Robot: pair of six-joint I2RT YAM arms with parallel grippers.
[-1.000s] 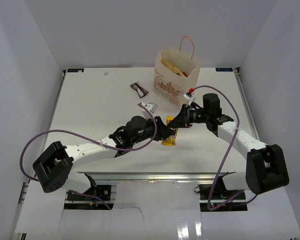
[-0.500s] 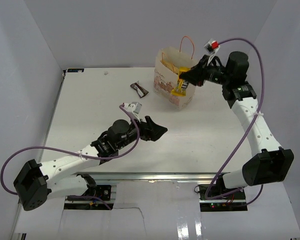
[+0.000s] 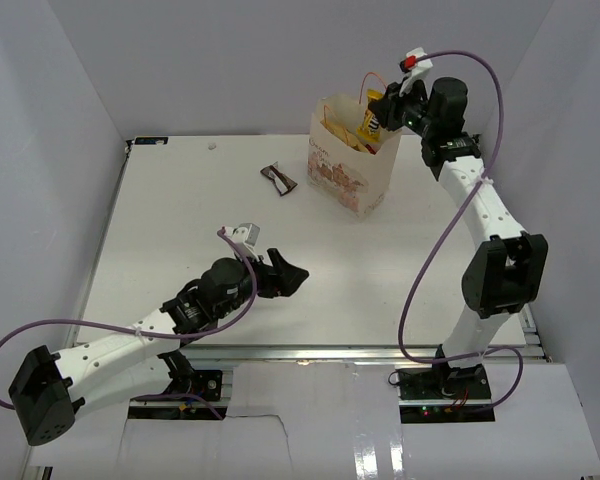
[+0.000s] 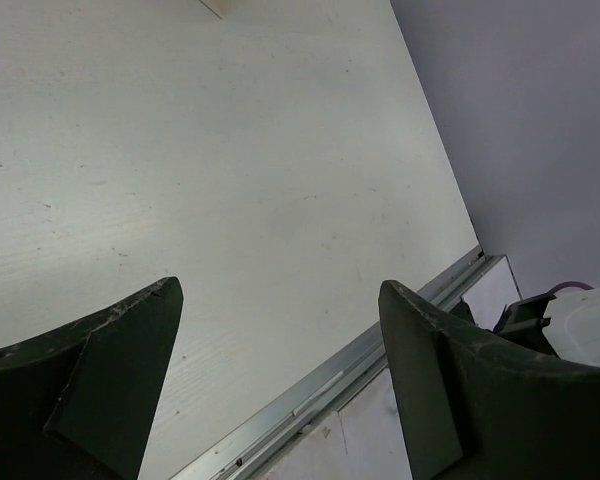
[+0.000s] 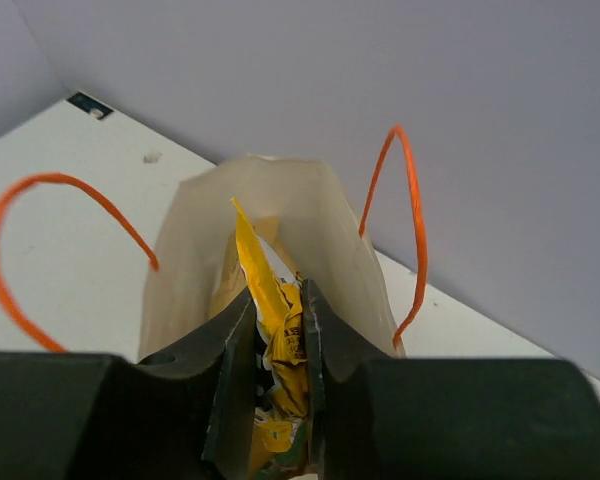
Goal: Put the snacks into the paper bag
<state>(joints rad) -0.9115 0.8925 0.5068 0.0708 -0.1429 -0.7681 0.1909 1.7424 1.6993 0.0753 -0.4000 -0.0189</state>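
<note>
The cream paper bag (image 3: 346,166) stands upright at the back right of the table, with thin red cord handles (image 3: 376,82). My right gripper (image 3: 385,110) is shut on a yellow M&M's pouch (image 3: 372,120) and holds it just above the bag's open mouth. In the right wrist view the crumpled pouch (image 5: 280,325) is pinched in my gripper (image 5: 278,300), with the bag's opening (image 5: 310,215) right behind it. A tan chip bag (image 3: 342,134) shows inside the bag. My left gripper (image 3: 292,276) is open and empty above the table's front middle; it (image 4: 280,295) frames only bare table.
A dark brown wrapper (image 3: 278,179) lies on the table left of the bag. The table's front edge rail (image 4: 360,365) runs just under the left gripper. White walls enclose the table on three sides.
My right gripper carried the yellow pouch up from the table's middle to above the bag's mouth. My left arm drew back toward the near left, gripper open.
</note>
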